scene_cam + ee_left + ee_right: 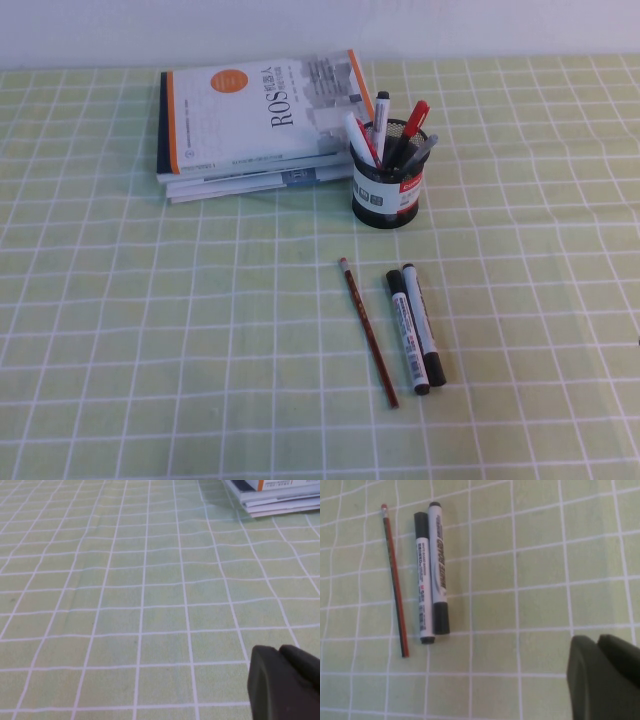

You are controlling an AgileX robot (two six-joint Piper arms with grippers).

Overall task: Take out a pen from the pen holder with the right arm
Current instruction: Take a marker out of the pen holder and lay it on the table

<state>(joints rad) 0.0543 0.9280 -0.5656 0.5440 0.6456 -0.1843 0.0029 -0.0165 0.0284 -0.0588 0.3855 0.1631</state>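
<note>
A black mesh pen holder [387, 190] stands upright behind the table's middle, beside the books. Several pens stick out of it, among them a red marker [412, 122]. In front of it two black-capped white markers [410, 328] [422, 580] lie side by side, with a red pencil [368, 332] [394, 580] to their left. Neither arm appears in the high view. My right gripper [596, 641] hovers over bare cloth to the right of the loose markers, shut and holding nothing. My left gripper [277, 650] is over bare cloth well away from the holder, shut and holding nothing.
A stack of books [255, 120] [280, 500] lies at the back, touching the holder's left side. A green cloth with a white grid [150, 330] covers the whole table. A pale wall runs along the far edge.
</note>
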